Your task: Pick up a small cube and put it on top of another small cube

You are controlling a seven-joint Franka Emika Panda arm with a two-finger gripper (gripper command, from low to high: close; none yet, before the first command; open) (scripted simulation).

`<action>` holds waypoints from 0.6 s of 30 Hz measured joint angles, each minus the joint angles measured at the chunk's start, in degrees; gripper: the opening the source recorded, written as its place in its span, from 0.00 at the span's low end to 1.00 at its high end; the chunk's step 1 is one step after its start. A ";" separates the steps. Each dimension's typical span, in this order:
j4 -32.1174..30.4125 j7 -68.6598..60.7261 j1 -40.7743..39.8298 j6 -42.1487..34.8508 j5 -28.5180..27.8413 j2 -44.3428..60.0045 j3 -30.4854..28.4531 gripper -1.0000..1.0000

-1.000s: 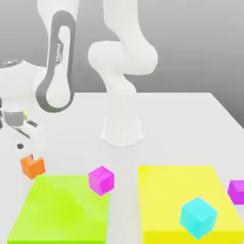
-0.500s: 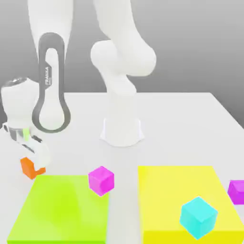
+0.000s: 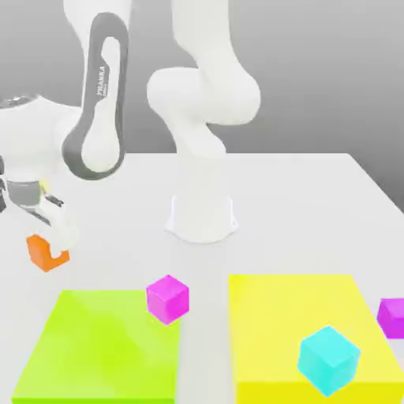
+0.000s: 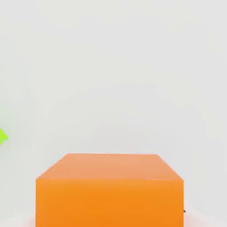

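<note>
From my station I see the gripper (image 3: 49,241) at the exterior view's left edge of the tabletop (image 3: 300,205); its fingers are clenched on the orange cube (image 3: 43,252), which I see held near the left edge, just beyond the far corner of the green mat (image 3: 95,347); whether the cube is touching the surface or is a little above it, I cannot tell; in the hand view the same orange cube (image 4: 108,188) sits close to the camera with the pale tabletop (image 4: 115,66) behind it. The green mat lies flat at the near left corner of the tabletop; one magenta cube (image 3: 167,298) stands at the far right corner of this mat, partly over its edge. The white robot base (image 3: 202,213) stands in the middle of the tabletop, toward the far edge. To the right lies the yellow mat (image 3: 276,316), and the cyan cube (image 3: 329,360) rests on it near the middle of its near edge; the second magenta cube (image 3: 392,317) stands just beside the yellow mat, at the right edge of the tabletop.
</note>
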 joint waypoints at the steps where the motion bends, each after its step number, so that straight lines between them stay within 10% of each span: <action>1: -0.05 -2.07 2.58 -1.42 0.00 -1.31 1.24 0.00; 11: -0.74 -20.44 17.96 -14.92 -6.18 -15.88 12.72 0.00; 16: -1.66 -26.41 22.81 -7.33 -6.61 -9.58 15.15 0.00; 17: -1.82 -26.57 22.92 -6.21 -6.57 -8.63 15.16 1.00; 18: -1.82 -26.57 22.92 -6.21 -6.57 -8.63 15.16 1.00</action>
